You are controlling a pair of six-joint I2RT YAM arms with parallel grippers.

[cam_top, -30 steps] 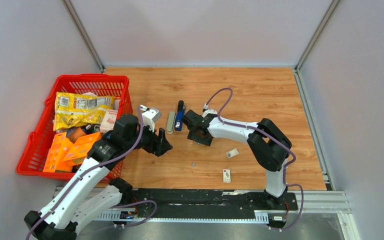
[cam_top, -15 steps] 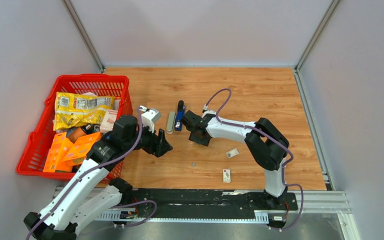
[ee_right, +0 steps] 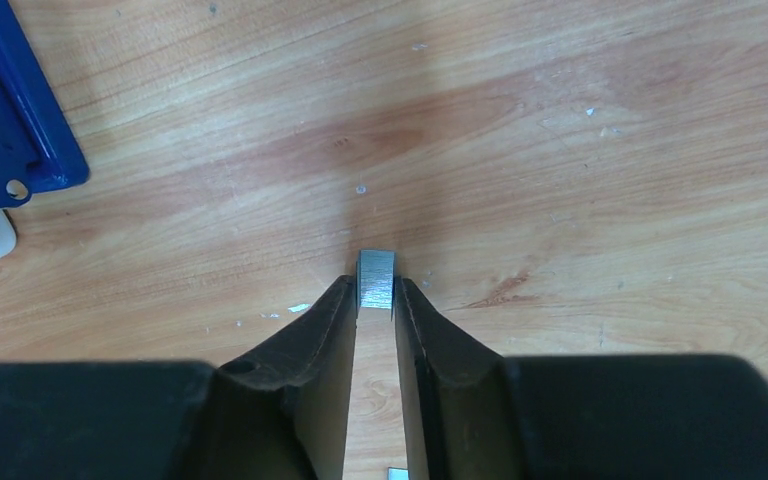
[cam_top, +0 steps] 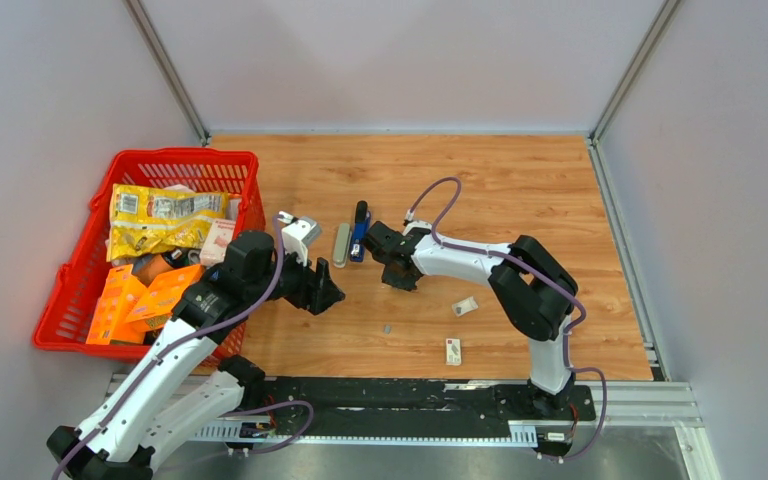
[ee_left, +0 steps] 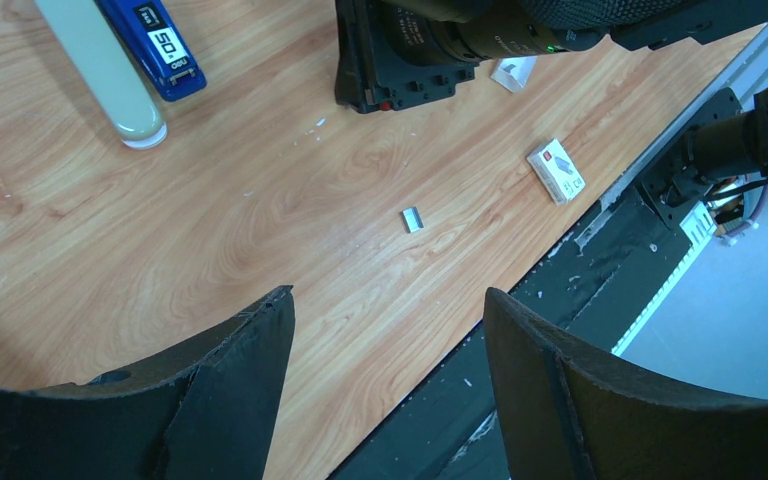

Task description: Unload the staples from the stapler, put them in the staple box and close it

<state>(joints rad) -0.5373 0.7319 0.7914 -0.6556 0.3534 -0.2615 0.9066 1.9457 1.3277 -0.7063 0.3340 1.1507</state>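
The strip of staples [ee_right: 376, 278] rests on the tabletop [ee_right: 560, 150], near the blue stapler [ee_right: 5, 110] and to its right. Over the last second the right gripper [ee_right: 374, 300] has drawn its jaws in until their tips pinch the strip from both sides. The hold sits at the very ends of the jaws, so the strip might slip when lifted. A second strip [ee_left: 413, 219] lies nearer, well apart, not yet collected. The left gripper [ee_left: 390, 310] hovers to that strip's left, its jaws wide and empty as before.
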